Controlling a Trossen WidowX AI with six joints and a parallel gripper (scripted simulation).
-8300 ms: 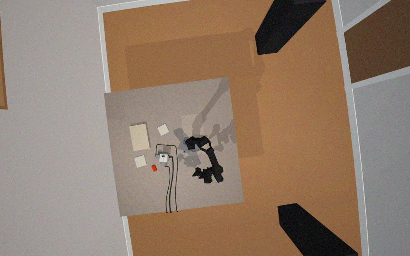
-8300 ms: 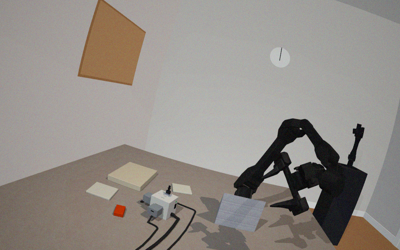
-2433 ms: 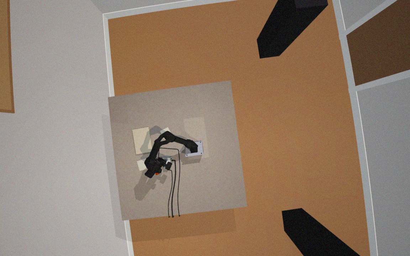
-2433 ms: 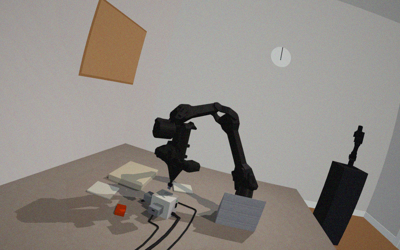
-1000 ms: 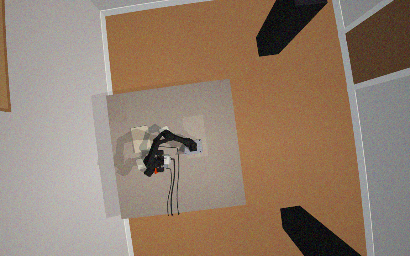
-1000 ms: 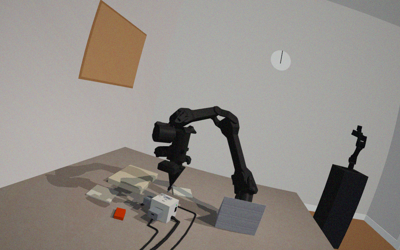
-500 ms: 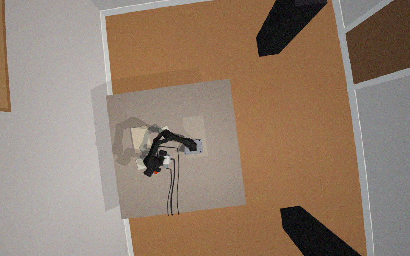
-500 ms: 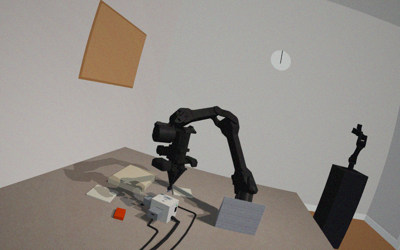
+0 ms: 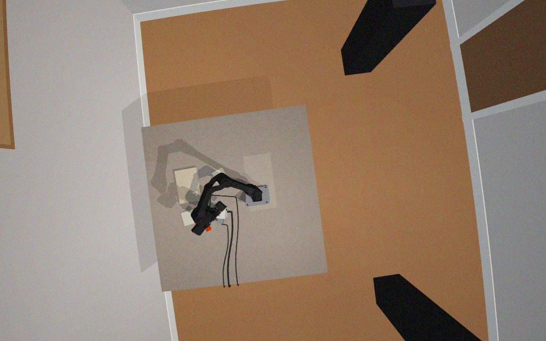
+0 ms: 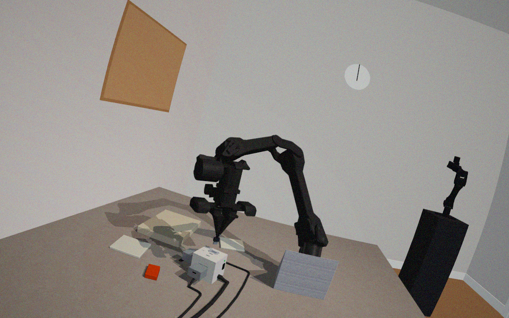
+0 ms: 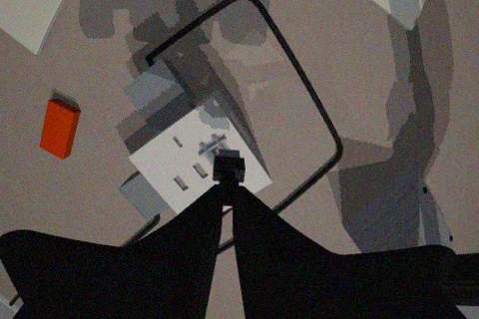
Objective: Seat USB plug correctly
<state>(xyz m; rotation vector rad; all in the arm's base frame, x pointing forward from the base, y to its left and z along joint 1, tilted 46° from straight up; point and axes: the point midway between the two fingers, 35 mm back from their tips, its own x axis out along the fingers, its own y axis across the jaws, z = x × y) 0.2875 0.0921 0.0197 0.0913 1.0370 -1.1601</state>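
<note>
Fingers (image 10: 217, 224) are closing narrowly on the USB plug (image 10: 216, 239) (image 11: 229, 168), and we are holding it above the power cube (image 9: 222, 214) (image 10: 210, 264) (image 11: 167, 171). The plug's metal end is pointing down towards the cube's top face and is showing in the exterior view, so the plug is hanging out of the socket, apart from the cube. We are not managing to tell from these views which way round the plug is facing. In the wrist view, its dark body is hiding part of the cube's top, while several slots are showing beside it.

Our arm (image 9: 204, 197) (image 10: 299, 187) is arching over the counter (image 9: 283, 246) (image 10: 70, 272) (image 11: 309, 30) and reaching down to the cube. Two grey adapters are sticking out of the cube's sides, the nearer one (image 10: 198, 272) (image 11: 144, 195) and the farther one (image 10: 187, 255) (image 11: 156, 87). Black cables are running from around the cube towards the counter's edge, one of them looping around it. We are seeing an orange-red block (image 9: 208, 228) (image 10: 152, 272) (image 11: 60, 130) lying near the cube, apart from it. A thick pale block (image 9: 186, 181) (image 10: 167, 225) is lying farther from the cube, beyond it in the exterior view.
</note>
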